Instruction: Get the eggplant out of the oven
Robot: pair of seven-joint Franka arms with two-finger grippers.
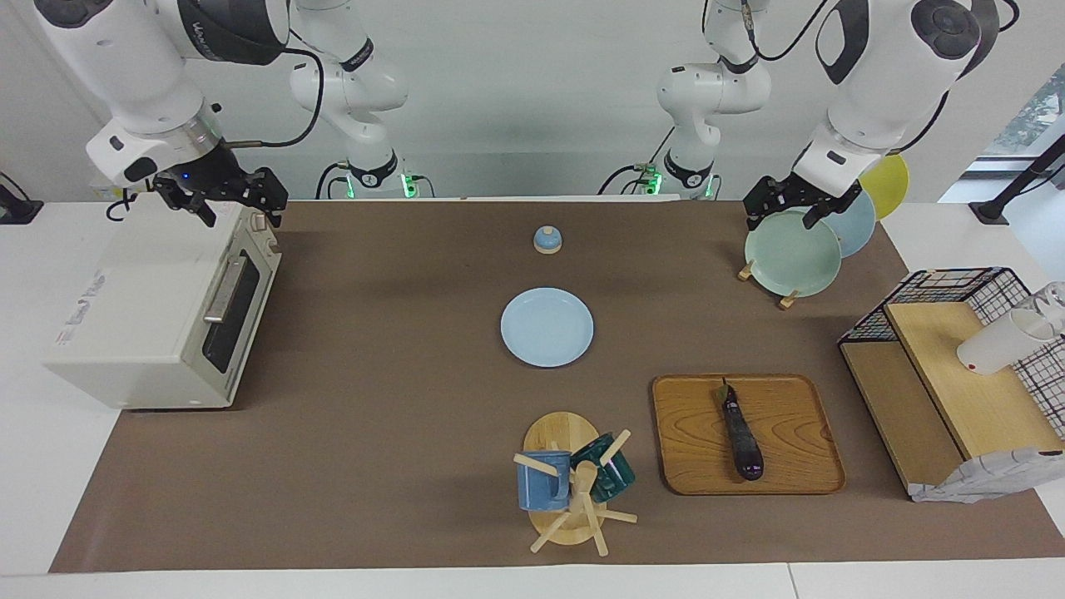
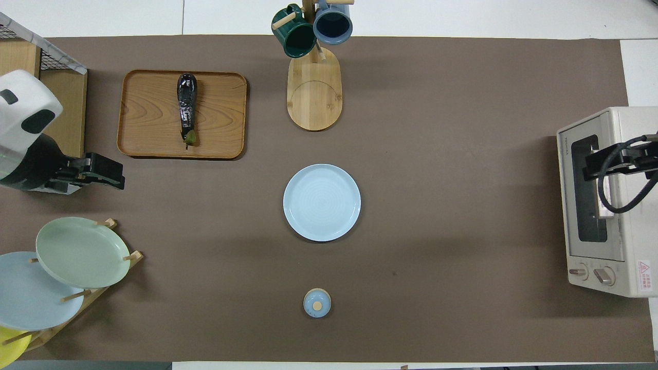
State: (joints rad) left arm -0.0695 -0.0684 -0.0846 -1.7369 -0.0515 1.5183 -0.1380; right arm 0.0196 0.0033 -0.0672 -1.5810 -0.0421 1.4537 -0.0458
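The eggplant (image 1: 740, 433) (image 2: 186, 105) lies on a wooden tray (image 1: 790, 416) (image 2: 149, 113), outside the oven and toward the left arm's end of the table. The white oven (image 1: 158, 316) (image 2: 606, 200) stands at the right arm's end with its glass door shut. My right gripper (image 1: 241, 215) (image 2: 588, 167) hangs open and empty over the oven's top front edge. My left gripper (image 1: 780, 218) (image 2: 121, 180) hangs open and empty over bare table just short of the plate rack, nearer to the robots than the tray.
A light blue plate (image 1: 547, 327) (image 2: 322, 202) lies mid-table, with a small blue knobbed lid (image 1: 547, 240) nearer the robots. A mug tree (image 1: 574, 482) stands beside the tray. A rack holds a green plate (image 1: 793, 251). A wire basket (image 1: 957, 287) with wooden shelves holds a white cup (image 1: 998, 343).
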